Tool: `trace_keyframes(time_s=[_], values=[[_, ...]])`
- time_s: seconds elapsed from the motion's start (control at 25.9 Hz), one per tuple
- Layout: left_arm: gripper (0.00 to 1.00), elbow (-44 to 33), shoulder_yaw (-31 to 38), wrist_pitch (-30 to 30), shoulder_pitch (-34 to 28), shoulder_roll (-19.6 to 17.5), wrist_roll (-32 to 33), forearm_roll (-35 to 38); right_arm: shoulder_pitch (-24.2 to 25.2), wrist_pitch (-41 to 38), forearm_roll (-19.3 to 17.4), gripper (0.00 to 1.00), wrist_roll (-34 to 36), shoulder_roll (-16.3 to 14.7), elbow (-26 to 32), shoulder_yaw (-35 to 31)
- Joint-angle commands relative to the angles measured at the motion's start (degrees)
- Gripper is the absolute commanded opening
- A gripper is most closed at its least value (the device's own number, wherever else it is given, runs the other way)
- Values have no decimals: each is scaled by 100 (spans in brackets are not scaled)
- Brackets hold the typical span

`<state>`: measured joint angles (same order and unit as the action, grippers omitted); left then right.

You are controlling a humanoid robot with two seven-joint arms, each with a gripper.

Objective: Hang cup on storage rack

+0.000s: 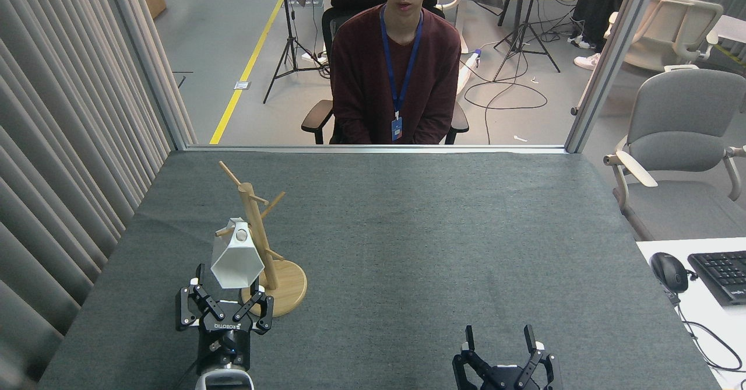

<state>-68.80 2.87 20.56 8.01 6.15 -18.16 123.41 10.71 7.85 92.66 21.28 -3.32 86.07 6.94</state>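
Grey felt covers the table (408, 250), where the white cup (235, 258) hangs by its tab on a low peg of the wooden storage rack (263, 244), the left gripper (226, 305) spread open just below it and the right gripper (499, 343) open too, near the front edge.

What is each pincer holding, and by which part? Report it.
Nothing. The left pincer is open just below the cup, which hangs by its rim tab on a peg of the storage rack. The right pincer is open and empty.
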Motion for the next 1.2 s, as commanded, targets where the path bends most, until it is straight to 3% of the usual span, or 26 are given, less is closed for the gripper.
trace_keyframes(time_s=[0.0,0.19,0.31,0.5,0.62,0.85,1.16], values=[[99,-11,-41,0,-124,9,-3,-1,1,-3,-2,98,-1,7,-2,0],[99,-538,-49,-175,-669,-43,-3,-45,-8,-3,-2,98,7,7,6,0],[99,-1373,-41,-1036,-1240,-131,-3,-326,1,-21,-11,98,7,-2,15,0],[99,-2304,-23,-2249,-1820,-333,111,-2453,62,-56,-11,98,25,-11,68,-9],[99,-2691,-23,-2742,-2119,-439,313,-3095,71,-65,-55,98,16,-98,103,-9],[99,-2832,-49,-2926,-2163,-465,410,-3218,98,-196,-846,98,-19,-424,305,-44],[99,-2964,-269,-3102,-2286,-509,243,-3227,238,-328,-855,98,7,-432,332,-299]])
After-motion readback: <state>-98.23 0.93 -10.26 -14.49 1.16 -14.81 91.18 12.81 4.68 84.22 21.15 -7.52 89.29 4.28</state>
